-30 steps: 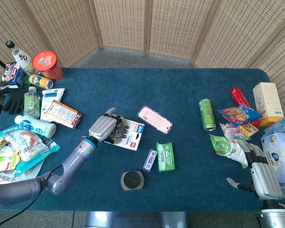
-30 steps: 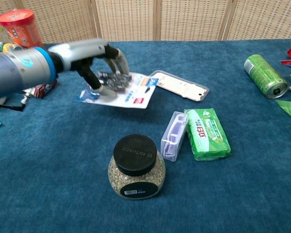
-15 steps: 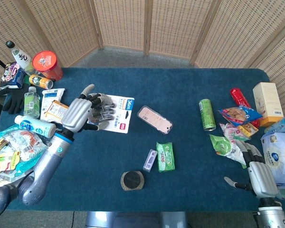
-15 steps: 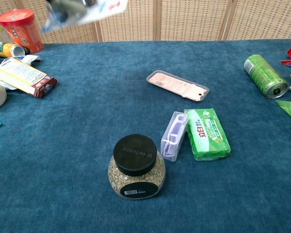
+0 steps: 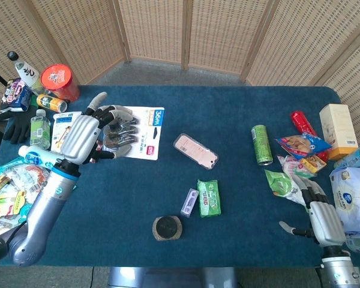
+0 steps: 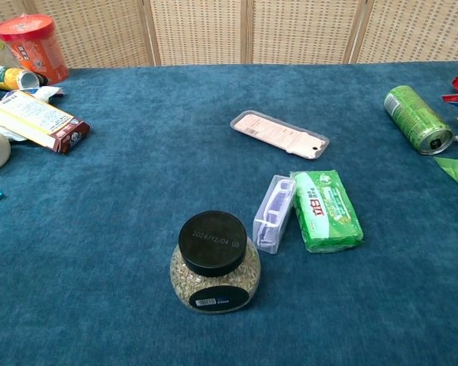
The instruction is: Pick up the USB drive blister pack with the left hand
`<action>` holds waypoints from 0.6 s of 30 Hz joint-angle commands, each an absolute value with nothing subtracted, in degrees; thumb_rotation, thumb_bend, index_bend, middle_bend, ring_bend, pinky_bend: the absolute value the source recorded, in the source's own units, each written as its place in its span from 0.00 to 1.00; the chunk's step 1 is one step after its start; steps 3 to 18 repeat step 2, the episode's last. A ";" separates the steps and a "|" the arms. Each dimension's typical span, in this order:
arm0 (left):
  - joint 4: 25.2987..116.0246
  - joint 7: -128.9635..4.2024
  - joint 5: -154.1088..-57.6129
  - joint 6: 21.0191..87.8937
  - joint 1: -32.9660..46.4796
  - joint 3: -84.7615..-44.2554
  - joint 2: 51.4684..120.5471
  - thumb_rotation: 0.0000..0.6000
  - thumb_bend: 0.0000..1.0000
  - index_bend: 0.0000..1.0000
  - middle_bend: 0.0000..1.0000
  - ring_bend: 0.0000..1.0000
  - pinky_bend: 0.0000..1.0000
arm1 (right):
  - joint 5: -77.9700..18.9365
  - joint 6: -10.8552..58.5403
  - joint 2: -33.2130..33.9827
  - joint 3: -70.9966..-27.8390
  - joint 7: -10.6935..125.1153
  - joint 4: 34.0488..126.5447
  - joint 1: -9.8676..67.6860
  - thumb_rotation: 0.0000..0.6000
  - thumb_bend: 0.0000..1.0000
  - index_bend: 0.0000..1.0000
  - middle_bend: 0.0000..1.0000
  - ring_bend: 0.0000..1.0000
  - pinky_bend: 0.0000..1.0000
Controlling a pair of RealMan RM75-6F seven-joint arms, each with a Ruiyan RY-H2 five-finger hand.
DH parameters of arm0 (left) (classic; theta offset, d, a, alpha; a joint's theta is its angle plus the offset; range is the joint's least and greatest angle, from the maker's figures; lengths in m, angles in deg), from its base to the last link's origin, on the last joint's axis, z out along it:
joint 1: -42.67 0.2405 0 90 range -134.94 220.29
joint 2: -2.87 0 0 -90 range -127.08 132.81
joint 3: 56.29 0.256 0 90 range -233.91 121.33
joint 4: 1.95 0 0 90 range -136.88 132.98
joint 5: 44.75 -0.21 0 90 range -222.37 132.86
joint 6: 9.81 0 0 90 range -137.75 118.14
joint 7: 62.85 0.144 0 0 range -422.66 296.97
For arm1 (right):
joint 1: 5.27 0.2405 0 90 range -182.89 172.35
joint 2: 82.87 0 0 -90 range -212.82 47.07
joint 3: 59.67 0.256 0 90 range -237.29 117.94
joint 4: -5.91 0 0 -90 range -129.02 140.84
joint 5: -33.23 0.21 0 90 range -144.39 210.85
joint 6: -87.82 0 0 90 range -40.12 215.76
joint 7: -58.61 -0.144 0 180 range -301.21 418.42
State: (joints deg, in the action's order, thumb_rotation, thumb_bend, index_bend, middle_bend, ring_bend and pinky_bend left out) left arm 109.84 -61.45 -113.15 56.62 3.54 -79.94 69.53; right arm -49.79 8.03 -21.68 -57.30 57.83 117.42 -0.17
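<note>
In the head view my left hand (image 5: 96, 132) grips the USB drive blister pack (image 5: 145, 132), a white card with a blue corner and a red tag, raised well above the blue table (image 5: 168, 174) at its left side. The fingers curl over the card's left half and partly hide the drive itself. My right hand (image 5: 321, 221) hangs at the table's front right corner, its fingers spread and holding nothing. The chest view shows neither hand nor the pack.
A pink flat pack (image 5: 195, 150), a green packet (image 5: 208, 197), a small clear box (image 5: 189, 202) and a black-lidded jar (image 5: 167, 227) lie mid-table. A green can (image 5: 261, 144) and snack bags (image 5: 300, 146) crowd the right; bottles, packets and a red tub (image 5: 60, 82) crowd the left.
My left hand has lifted the blister pack off the table and carried it up and to the left, out of the chest view. The right hand has barely moved.
</note>
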 commanded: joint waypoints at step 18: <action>109.70 -61.24 -113.16 56.54 3.26 -79.51 69.68 1.00 0.33 0.40 0.58 0.55 0.00 | -49.57 8.41 -21.61 -57.15 57.85 117.42 0.12 1.00 0.10 0.00 0.00 0.00 0.00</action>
